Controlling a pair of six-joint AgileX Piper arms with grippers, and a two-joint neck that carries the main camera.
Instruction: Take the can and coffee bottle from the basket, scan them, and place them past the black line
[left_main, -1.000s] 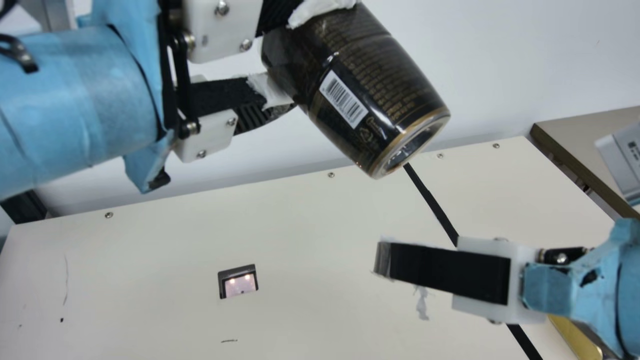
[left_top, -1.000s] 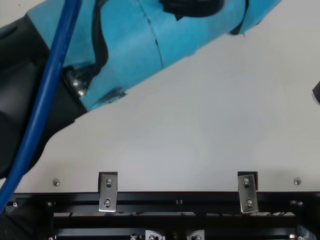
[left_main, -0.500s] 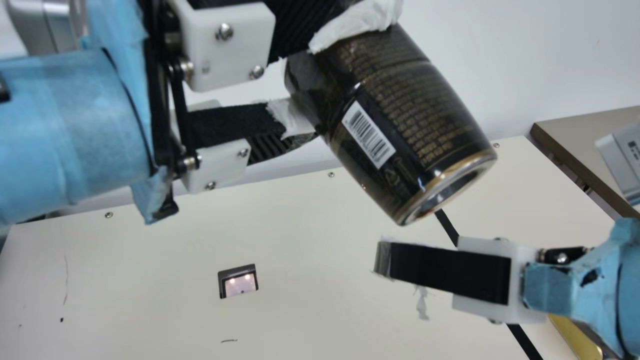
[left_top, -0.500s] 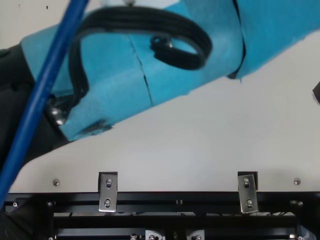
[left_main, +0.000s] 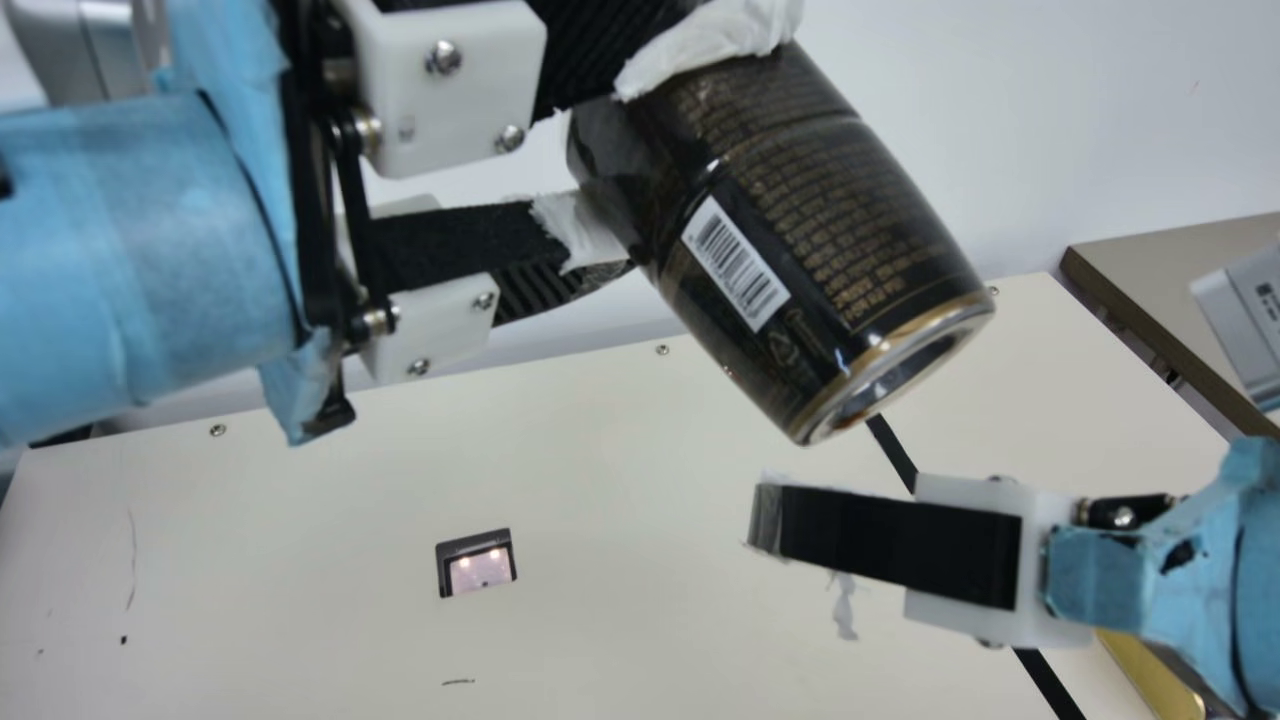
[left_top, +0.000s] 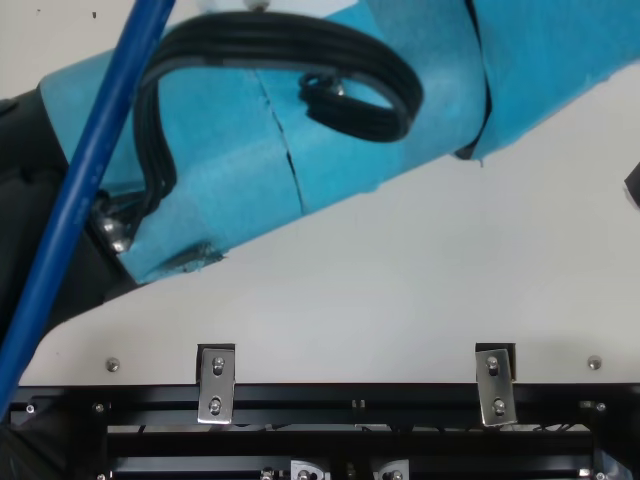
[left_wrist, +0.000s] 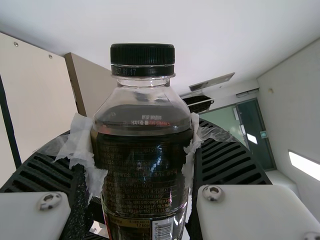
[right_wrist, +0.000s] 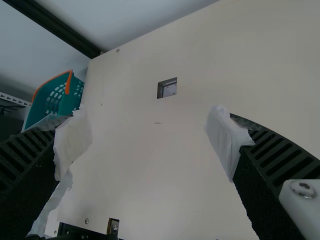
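We have the coffee bottle (left_main: 790, 250) out of the basket (right_wrist: 41, 107), gripped in the left end effector (left_main: 640, 145), whose padded fingers press it from both sides. It is tilted above the desk (left_main: 300, 500), its base slanting down and its barcode (left_main: 735, 263) turned towards our neck camera. The right end effector (right_wrist: 150, 142) is released, its fingers spread with nothing between them.

Past the black line (left_main: 892, 452) we see a gold-coloured object (left_main: 1150, 675), partly behind the right arm; we take it for the can, already delivered, though we cannot be certain. If so, we judge ourselves well over halfway, with only the bottle to finish.

We cannot tell whether the bottle has been scanned. The barcode does not face the scanner window (left_main: 480, 566), so if the scan is due, we need to turn the label down over the glass. After that, the bottle must be set down past the line and let go.
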